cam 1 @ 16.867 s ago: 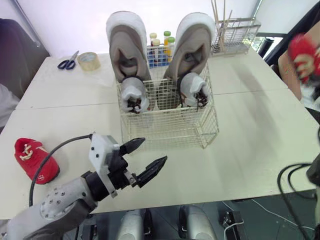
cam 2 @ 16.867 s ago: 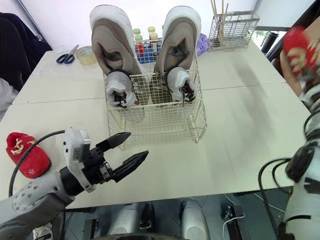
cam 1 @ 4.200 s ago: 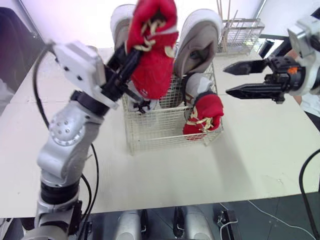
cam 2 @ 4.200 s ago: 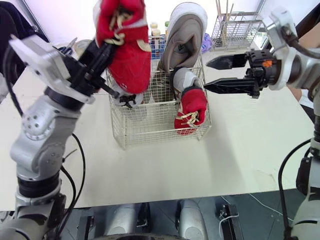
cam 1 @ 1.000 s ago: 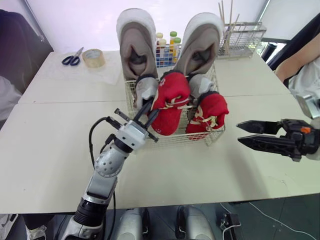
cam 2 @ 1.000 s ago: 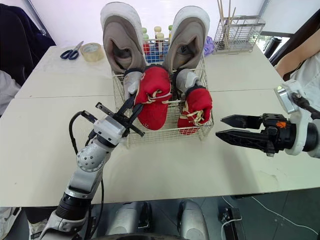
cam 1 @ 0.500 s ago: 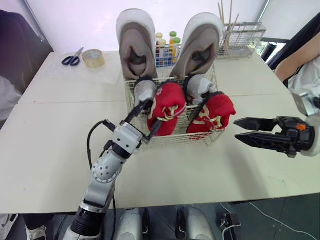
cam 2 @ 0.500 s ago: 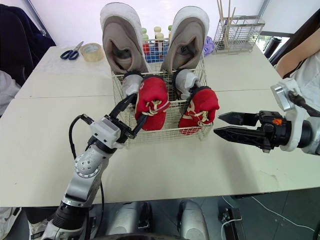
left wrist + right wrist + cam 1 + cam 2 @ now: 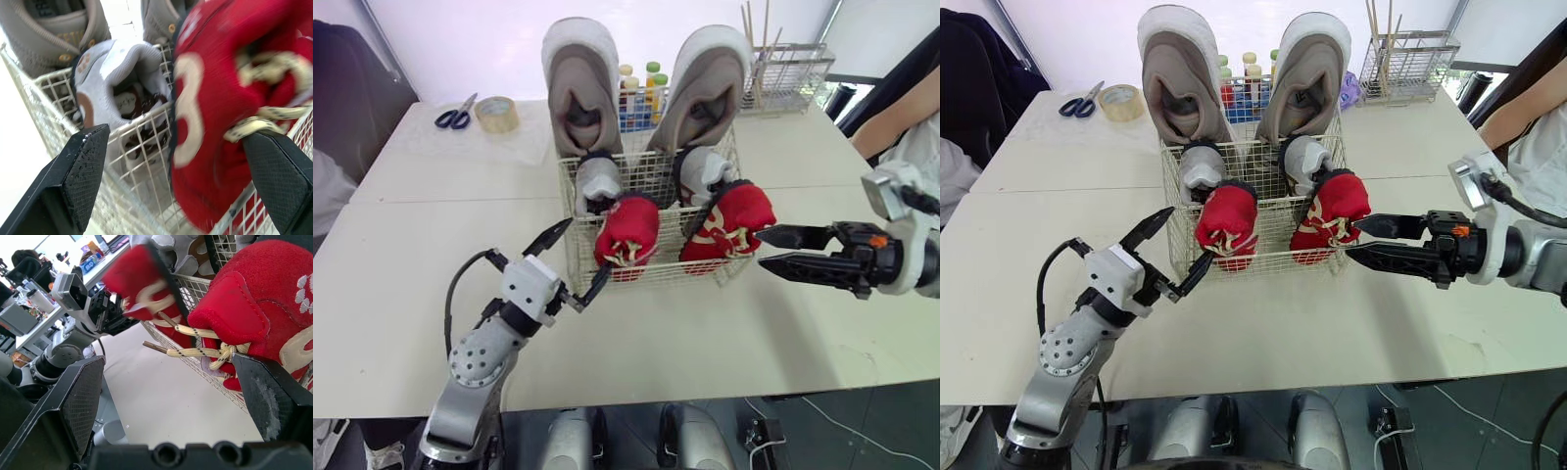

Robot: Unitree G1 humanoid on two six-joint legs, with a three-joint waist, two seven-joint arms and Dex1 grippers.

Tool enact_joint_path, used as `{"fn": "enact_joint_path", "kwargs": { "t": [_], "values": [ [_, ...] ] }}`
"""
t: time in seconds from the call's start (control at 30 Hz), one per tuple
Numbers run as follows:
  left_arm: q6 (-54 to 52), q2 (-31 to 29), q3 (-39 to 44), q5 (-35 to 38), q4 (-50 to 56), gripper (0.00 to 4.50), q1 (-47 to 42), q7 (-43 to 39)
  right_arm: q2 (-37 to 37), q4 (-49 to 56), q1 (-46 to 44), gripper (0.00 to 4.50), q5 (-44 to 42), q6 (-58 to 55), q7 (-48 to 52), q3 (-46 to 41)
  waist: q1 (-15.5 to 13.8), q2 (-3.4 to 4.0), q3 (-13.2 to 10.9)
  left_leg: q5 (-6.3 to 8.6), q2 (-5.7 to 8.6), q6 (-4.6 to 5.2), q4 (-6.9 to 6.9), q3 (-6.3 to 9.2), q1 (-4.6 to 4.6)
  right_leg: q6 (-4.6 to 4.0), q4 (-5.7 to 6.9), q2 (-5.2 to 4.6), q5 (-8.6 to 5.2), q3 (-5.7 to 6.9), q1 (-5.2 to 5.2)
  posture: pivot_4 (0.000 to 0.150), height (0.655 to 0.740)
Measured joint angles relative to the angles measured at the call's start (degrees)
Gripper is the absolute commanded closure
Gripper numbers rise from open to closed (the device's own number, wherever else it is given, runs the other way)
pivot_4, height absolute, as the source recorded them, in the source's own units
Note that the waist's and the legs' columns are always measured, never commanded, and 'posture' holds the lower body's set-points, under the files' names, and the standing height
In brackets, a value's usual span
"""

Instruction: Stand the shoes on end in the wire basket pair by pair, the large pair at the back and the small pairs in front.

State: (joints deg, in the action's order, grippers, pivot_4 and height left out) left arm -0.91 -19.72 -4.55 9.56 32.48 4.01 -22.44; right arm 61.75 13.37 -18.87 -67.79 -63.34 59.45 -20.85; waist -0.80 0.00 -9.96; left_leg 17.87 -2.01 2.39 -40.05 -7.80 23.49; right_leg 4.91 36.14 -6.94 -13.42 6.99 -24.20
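Observation:
The wire basket (image 9: 705, 257) stands mid-table. Two large grey shoes (image 9: 580, 88) (image 9: 705, 88) stand on end at its back. Two small grey-white shoes (image 9: 598, 181) (image 9: 703, 174) stand in front of them. One red shoe (image 9: 628, 233) sits in the front left of the basket, toe up. The other red shoe (image 9: 729, 220) leans over the front right rim, laces hanging out. My left gripper (image 9: 585, 251) is open at the basket's front left corner, holding nothing. My right gripper (image 9: 763, 248) is open, its tips just right of the leaning red shoe (image 9: 254, 313).
Scissors (image 9: 453, 116) and a tape roll (image 9: 496, 114) lie at the back left. Small bottles (image 9: 636, 93) stand behind the basket, and a wire rack with sticks (image 9: 781, 67) at the back right. A person's arm (image 9: 901, 108) is at the right edge.
My left gripper has opened and let go of the red shoe, which dropped into the basket's front left. That gripper drew back toward me. The right gripper moved left toward the other red shoe.

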Motion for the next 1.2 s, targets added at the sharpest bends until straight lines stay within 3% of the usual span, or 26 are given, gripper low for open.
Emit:
{"fn": "enact_joint_path", "kwargs": {
  "t": [0.27, 0.57, 0.8, 0.93, 1.03, 1.07, 1.2],
  "values": [
    [-10.1, -1.3, 5.7, 2.4, 8.3, 0.15, 2.8, 1.8, -0.9, -1.3, -1.0, 0.00, 2.3, 1.5, 2.0, 1.6, 0.2, 0.00, 0.0, 0.00, -0.02, -0.01, 0.01, 0.00, 0.00, 0.00, 0.00, 0.03, 0.00, 0.00, -0.02, 0.150, 0.7400],
    [-16.7, -6.8, 12.7, 6.1, 15.7, 0.15, 8.8, -0.1, -2.2, -3.0, -2.1, 0.00, 5.2, 3.2, 4.7, 3.8, 0.2, 0.01, 0.0, 0.00, -0.03, -0.02, 0.02, 0.00, -0.01, -0.01, 0.00, 0.04, -0.01, -0.01, -0.05, 0.150, 0.7400],
    [-29.6, -9.6, 18.7, 14.6, 19.4, 0.15, 10.2, 0.7, -2.6, -3.0, -2.8, 0.00, 5.7, 3.4, 5.1, 4.4, 0.1, 0.01, 0.0, 0.00, -0.03, -0.03, 0.02, 0.00, -0.01, -0.01, -0.01, 0.03, -0.01, -0.03, -0.04, 0.150, 0.7400],
    [-41.0, -10.5, 31.3, 27.0, 19.4, 0.15, 4.1, 7.7, -2.6, -3.0, -2.5, 0.00, 4.4, 1.8, 4.8, 3.1, 0.1, 0.00, 0.0, -0.21, -0.03, -0.40, 0.01, 0.04, 0.00, 0.00, 0.01, 0.04, -0.01, -0.06, -0.02, 0.150, 0.7400],
    [-44.8, -16.0, 45.1, 56.8, 13.8, 0.15, 6.6, 14.7, -2.6, -4.1, -2.6, 0.00, 0.0, -1.2, 2.9, -1.2, 0.4, 0.00, 0.0, -0.24, -0.06, -0.46, 0.04, 0.04, 0.00, 0.00, -0.01, -0.15, -0.01, -0.12, -0.05, 0.150, 0.7400],
    [-45.1, -17.5, 48.5, 63.0, 11.8, 0.15, 8.9, 15.3, -2.6, -4.7, -2.6, 0.00, -1.3, -2.0, 2.3, -3.0, 0.6, 0.01, 0.0, -0.24, -0.05, -0.46, 0.05, 0.03, -0.01, 0.01, -0.02, -0.17, -0.02, -0.12, -0.05, 0.150, 0.7400],
    [-47.9, -20.7, 54.5, 70.3, 7.5, 0.15, 21.6, 10.3, -1.1, -5.3, 1.7, 0.00, -3.4, -4.9, 1.7, -9.0, 0.5, 0.00, 0.0, -0.21, 0.03, -0.45, 0.06, -0.02, -0.01, -0.02, -0.09, -0.03, -0.05, -0.07, -0.04, 0.150, 0.7400]
  ]
}}
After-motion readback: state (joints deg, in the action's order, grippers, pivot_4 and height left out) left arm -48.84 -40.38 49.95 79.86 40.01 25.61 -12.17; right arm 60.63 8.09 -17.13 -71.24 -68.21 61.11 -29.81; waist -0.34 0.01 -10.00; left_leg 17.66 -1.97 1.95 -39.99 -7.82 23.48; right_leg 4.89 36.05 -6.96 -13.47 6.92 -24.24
